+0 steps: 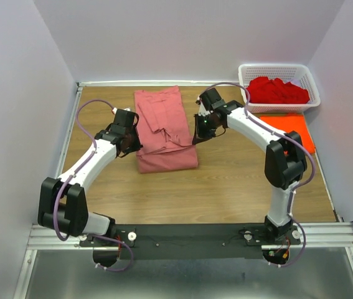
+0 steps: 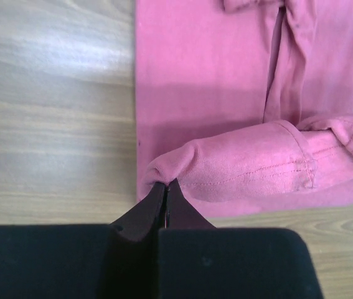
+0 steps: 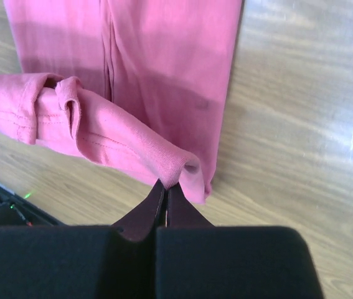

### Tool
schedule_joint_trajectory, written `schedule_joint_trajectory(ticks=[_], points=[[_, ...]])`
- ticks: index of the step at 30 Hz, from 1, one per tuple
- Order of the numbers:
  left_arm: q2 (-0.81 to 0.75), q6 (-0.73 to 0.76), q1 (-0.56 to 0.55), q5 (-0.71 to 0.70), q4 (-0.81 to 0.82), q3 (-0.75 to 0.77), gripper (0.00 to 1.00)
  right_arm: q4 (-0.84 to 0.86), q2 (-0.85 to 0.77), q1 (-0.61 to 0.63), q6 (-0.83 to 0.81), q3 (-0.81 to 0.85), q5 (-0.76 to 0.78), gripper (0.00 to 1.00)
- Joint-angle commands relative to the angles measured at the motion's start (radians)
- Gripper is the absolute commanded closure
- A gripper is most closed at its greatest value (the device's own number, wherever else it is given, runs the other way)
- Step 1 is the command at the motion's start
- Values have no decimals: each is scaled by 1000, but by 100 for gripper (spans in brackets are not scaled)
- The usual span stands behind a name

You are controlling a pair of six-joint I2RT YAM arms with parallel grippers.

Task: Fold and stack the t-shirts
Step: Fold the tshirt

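Note:
A salmon-pink t-shirt (image 1: 164, 124) lies as a long folded strip on the middle of the wooden table. Its near end is lifted and curled over. My left gripper (image 1: 131, 148) is shut on the left corner of that lifted edge (image 2: 164, 169). My right gripper (image 1: 196, 138) is shut on the right corner (image 3: 177, 169). A bright orange t-shirt (image 1: 288, 124) lies flat at the right, partly behind my right arm. Deep red t-shirts (image 1: 279, 90) are piled in the basket.
The white lattice basket (image 1: 246, 72) stands at the back right corner. Grey walls close the table on three sides. Bare wood (image 1: 226, 187) stretches between the pink shirt and the arms' base rail (image 1: 195, 233).

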Motion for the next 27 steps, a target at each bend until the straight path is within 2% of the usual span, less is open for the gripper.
schedule_joint_trajectory(ticks=[1,11,27], points=[[25,39,16,-43,86,12,100,-7,43,-8,-40,63,33,100],[83,81,47,-107,177,22,100,11,111,-8,-103,130,73,99],[221,101,51,-159,359,-30,100,166,189,-8,-157,87,102,99]])
